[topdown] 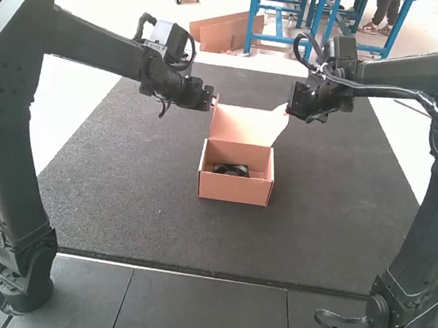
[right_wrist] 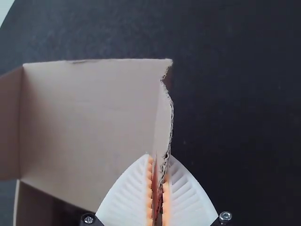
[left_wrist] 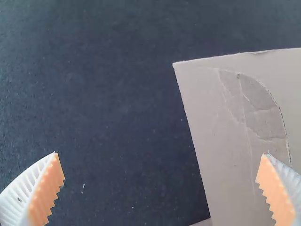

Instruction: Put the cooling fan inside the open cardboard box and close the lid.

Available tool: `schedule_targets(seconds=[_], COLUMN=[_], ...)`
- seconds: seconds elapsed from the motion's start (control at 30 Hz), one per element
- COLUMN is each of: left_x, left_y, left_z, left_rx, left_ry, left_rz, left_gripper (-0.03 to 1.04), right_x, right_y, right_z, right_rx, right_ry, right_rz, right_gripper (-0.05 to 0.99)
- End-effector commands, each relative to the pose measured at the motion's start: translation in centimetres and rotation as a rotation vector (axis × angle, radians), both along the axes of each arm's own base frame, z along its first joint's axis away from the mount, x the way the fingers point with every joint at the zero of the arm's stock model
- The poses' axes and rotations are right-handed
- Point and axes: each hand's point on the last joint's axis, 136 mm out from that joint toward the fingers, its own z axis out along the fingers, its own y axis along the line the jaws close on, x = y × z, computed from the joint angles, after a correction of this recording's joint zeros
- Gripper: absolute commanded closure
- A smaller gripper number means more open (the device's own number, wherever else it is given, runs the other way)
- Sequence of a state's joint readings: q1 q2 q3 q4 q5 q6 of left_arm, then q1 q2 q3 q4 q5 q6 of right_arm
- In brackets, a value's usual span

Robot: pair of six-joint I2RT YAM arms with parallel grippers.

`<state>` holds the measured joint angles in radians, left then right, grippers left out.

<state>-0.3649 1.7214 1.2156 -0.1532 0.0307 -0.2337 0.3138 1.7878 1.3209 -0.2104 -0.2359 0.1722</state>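
Corrugated lid (topdown: 244,125) is clamped at its ragged edge by R jaws; L jaws are held apart beside it. Black fan (topdown: 231,169) is seen in cardboard box (topdown: 234,188).

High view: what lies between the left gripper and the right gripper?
The upright lid of the cardboard box spans that stretch in the high view. The right gripper pinches one side edge; the left gripper is open at the other corner.
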Motion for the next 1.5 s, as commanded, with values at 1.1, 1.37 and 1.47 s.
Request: schedule_targets(seconds=[1.1, 1.37, 1.47], left_x=[-1.2, -2.0, -2.4], left_y=[-0.8, -1.0, -0.9], left_z=[2.7, 3.0, 3.2], left_rx=[-0.026, -0.029, -0.028], left_ry=[-0.011, -0.017, -0.015], left_rz=[-0.020, -0.031, -0.031], left_gripper=[0.04, 0.04, 0.04], right_x=[-5.0, -6.3, -6.8], right_y=[1.2, 0.8, 1.0], right_z=[0.5, 0.3, 0.4], right_rx=[-0.047, -0.055, -0.057], right_ry=[-0.030, -0.027, -0.031], right_rz=[0.048, 0.057, 0.071], right_gripper=[0.95, 0.95, 0.95])
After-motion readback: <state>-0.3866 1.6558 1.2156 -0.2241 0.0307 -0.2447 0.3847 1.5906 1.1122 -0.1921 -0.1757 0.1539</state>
